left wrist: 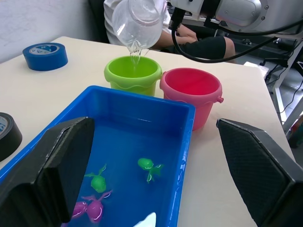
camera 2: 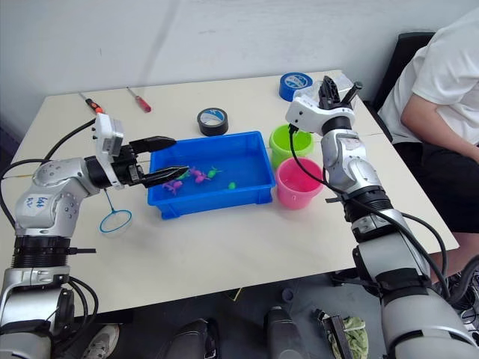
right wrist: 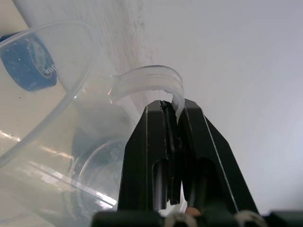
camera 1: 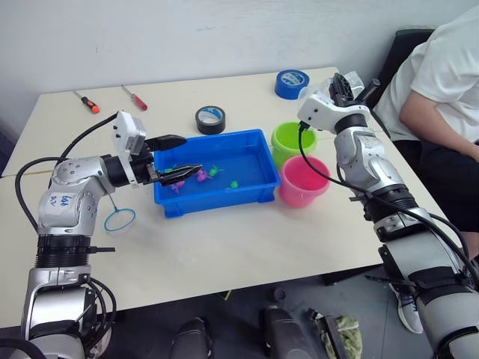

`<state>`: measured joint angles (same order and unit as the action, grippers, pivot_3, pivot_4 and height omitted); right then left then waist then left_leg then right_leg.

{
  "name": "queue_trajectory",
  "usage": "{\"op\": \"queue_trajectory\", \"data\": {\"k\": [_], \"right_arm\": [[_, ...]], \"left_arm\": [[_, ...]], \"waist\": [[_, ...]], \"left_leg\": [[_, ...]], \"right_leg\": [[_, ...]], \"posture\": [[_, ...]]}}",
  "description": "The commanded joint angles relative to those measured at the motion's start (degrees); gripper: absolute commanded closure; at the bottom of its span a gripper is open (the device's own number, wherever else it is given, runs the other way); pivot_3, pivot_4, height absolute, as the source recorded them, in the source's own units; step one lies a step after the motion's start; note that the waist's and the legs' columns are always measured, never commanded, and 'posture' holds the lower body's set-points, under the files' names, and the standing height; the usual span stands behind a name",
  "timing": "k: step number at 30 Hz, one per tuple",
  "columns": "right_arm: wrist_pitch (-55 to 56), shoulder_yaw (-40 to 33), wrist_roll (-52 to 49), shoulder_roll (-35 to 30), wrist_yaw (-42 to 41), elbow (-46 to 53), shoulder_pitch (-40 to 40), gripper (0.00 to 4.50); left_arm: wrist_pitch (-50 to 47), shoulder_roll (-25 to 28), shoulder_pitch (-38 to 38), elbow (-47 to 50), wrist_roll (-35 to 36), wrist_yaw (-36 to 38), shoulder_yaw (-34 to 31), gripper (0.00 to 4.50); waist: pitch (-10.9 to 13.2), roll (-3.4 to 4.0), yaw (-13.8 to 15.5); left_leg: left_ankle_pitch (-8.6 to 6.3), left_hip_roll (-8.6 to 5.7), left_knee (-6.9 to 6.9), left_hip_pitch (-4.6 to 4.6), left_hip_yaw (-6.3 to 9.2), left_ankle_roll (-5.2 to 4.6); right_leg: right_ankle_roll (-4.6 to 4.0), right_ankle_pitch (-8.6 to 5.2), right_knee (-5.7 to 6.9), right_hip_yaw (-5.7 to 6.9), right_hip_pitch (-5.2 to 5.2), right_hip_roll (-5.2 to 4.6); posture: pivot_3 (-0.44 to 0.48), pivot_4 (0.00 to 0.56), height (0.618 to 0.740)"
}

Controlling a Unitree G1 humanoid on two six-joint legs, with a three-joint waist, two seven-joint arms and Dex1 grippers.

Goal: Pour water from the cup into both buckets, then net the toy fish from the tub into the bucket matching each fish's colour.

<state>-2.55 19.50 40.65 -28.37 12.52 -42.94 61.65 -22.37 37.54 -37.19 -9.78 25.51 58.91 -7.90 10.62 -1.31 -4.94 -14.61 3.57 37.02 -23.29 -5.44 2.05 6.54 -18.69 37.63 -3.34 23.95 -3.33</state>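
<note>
My right gripper (right wrist: 173,111) pinches the handle of the clear cup (left wrist: 138,21), tipped above the green bucket (left wrist: 133,74) beside the pink bucket (left wrist: 191,90). My left gripper (camera 1: 179,155) hovers spread over the blue tub (camera 1: 254,153) of toy fish (left wrist: 149,166).

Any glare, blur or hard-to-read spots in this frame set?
Left wrist view: the clear cup reads mostly by highlights, with glints on the water in the tub; the near left claw fingers look soft. Right wrist view: the right claw is sharp on the cup handle, while the blue tape roll seen through the plastic is warped. Head views: even light, soft shadows.
</note>
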Motion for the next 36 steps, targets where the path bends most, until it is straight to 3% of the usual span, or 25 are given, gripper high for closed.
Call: {"op": "queue_trajectory", "data": {"k": [1,14,24,30,36], "right_arm": [[0.6,-0.5,0.7,-1.0,1.2,1.1,1.4,4.46],[-0.1,-3.1,-2.5,0.2,0.4,0.6,0.9,4.46],[-6.6,-23.1,-26.4,3.7,-7.1,4.1,-1.9,4.46],[-16.3,-37.3,-40.7,3.0,-9.9,16.9,-9.5,4.46],[-24.0,-45.7,-48.9,7.2,-7.1,28.8,-18.8,4.46]], "left_arm": [[0.6,0.5,0.1,1.8,0.9,0.1,-1.2,0.00],[0.4,0.6,0.1,1.7,1.0,0.2,-1.3,0.00],[0.2,-0.6,-2.1,-0.2,2.4,0.8,-1.2,0.00],[0.5,-2.3,-4.6,-2.1,2.3,2.0,0.0,0.00],[-0.3,-3.5,-6.8,-3.0,2.6,3.8,0.6,0.00]], "waist": [[0.0,0.00,0.0],[0.0,0.00,0.0],[0.0,0.00,0.1],[0.0,0.00,0.3],[0.0,0.00,0.3]], "left_leg": [[0.00,0.00,0.00,0.00,0.00,0.00],[0.00,0.00,0.00,0.00,0.00,0.00],[0.00,0.01,0.03,0.00,0.00,0.01],[0.00,0.02,0.00,0.00,0.02,0.00],[-0.03,0.02,0.03,0.01,0.02,-0.05]], "right_leg": [[0.00,0.00,0.00,0.00,0.00,0.00],[0.00,0.00,0.00,0.00,0.00,0.00],[0.02,0.01,0.00,0.01,-0.03,-0.01],[0.02,0.01,0.00,0.02,-0.02,0.01],[0.02,0.01,0.00,0.01,-0.05,0.02]], "posture": [[0.000,0.150,0.731],[0.000,0.150,0.731],[0.000,0.150,0.731],[0.000,0.150,0.731],[0.000,0.150,0.731]]}}
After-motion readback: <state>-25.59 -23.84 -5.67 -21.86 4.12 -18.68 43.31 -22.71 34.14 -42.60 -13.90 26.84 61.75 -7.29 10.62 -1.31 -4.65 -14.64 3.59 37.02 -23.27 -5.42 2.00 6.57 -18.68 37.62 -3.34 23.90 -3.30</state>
